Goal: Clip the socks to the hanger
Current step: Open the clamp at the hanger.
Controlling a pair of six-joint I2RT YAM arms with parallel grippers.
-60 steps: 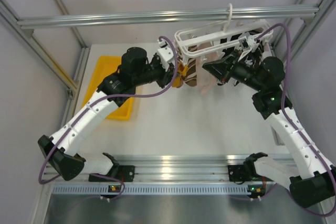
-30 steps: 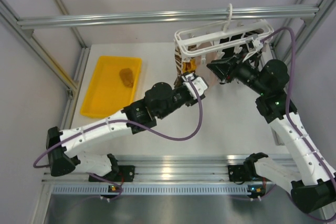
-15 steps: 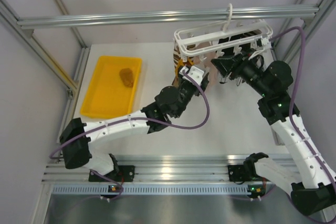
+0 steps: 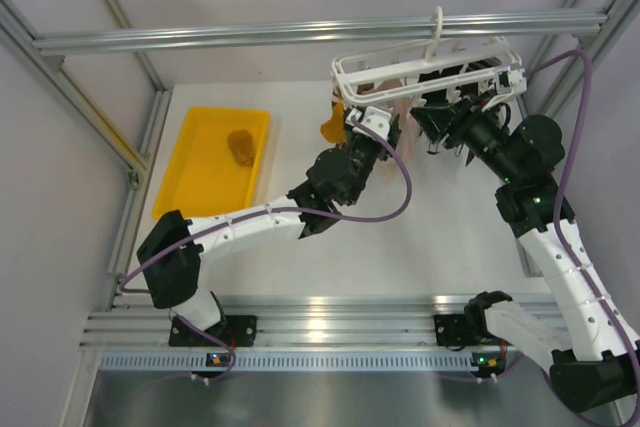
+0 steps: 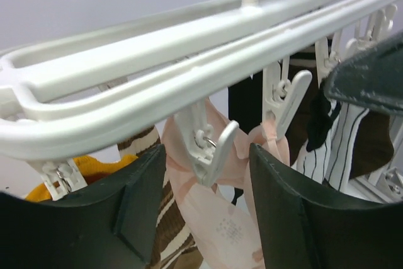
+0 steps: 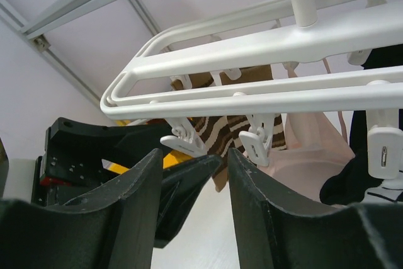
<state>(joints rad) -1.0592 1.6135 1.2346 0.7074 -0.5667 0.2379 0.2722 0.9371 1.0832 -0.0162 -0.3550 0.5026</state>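
Note:
The white hanger hangs by its hook from the aluminium bar. Socks hang from its clips: pale pink, brown with cream stripes, mustard and black. My left gripper is open just under the frame, its fingers either side of the pink sock and a white clip, not touching them. My right gripper is open and empty, facing the left gripper from the right, level with the clips. One more brown sock lies in the yellow tray.
The yellow tray sits at the left of the table. The aluminium bar runs across the back above the hanger. A dark sock with white stripes hangs at the right. The right gripper's dark body is close beside the left one.
My left arm has moved a little to the right, under the left part of the hanger. My right gripper has shifted a little to the right.

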